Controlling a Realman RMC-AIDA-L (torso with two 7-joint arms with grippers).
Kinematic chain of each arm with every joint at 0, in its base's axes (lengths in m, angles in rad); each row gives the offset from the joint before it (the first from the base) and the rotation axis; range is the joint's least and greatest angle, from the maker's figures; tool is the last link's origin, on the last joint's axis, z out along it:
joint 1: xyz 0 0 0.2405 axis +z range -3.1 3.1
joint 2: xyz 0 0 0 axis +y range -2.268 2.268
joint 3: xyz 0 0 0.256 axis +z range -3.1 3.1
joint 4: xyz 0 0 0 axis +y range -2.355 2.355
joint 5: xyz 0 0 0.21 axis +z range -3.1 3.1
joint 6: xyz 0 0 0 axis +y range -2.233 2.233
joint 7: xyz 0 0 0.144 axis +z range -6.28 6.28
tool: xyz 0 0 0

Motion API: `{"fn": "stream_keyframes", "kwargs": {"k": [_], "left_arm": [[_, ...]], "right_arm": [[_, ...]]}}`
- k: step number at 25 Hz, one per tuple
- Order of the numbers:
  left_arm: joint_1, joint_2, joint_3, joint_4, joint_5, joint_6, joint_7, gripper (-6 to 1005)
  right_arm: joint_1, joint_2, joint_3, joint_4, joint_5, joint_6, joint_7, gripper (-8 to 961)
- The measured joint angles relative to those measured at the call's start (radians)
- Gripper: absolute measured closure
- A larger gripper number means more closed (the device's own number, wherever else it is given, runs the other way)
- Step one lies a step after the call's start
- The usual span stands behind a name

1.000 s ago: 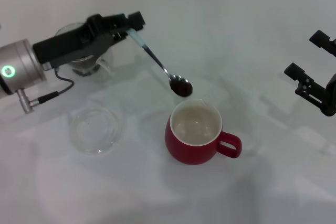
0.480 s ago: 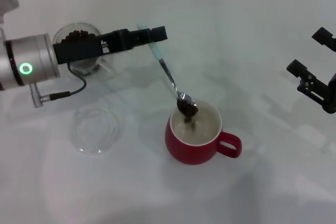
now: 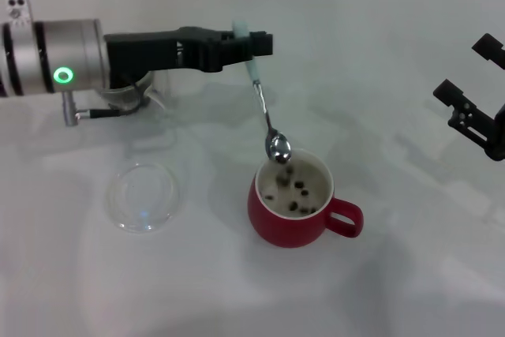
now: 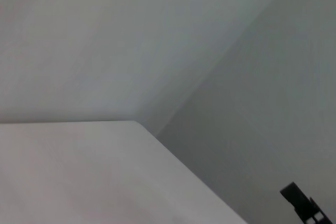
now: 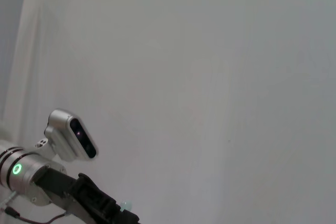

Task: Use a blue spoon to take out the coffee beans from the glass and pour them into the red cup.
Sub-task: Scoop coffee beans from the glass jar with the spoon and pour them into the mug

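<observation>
My left gripper [image 3: 256,43] is shut on the pale blue handle of the blue spoon [image 3: 263,112]. The spoon hangs steeply, bowl down, tipped over the far rim of the red cup [image 3: 293,225]. Several coffee beans [image 3: 295,189] lie in the cup's cream inside, and one or two are falling from the spoon. The glass [image 3: 129,95] stands at the back left, mostly hidden behind my left arm; its beans are hidden. My right gripper [image 3: 470,75] is open and empty at the far right, well away. The right wrist view shows my left arm [image 5: 47,179] far off.
A flat clear glass saucer [image 3: 144,195] lies to the left of the red cup, in front of the glass. The cup's handle [image 3: 346,219] points right. The white table [image 3: 237,297] stretches in front of the cup.
My left gripper moved right, bringing the spoon over the red cup and tipping it steeply. The beans left the spoon and now lie in the cup.
</observation>
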Motion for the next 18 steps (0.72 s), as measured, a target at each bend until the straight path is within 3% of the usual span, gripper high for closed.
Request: {"fn": "stream_keyframes", "kwargs": {"k": [10, 15, 18], "left_arm": [[-0.093, -0.020, 0.000, 0.002, 0.061, -0.003, 0.035, 876], [-0.088, -0.012, 0.000, 0.001, 0.048, 0.025, 0.020, 875], [-0.049, 0.002, 0.000, -0.022, 0.000, 0.075, 0.009, 876]], "right_arm": [[0.007, 0.000, 0.000, -0.021, 0.012, 0.040, 0.001, 185], [0.006, 0.000, 0.000, -0.022, 0.012, 0.042, 0.001, 184], [0.005, 0.000, 0.000, -0.022, 0.013, 0.043, 0.001, 184]]}}
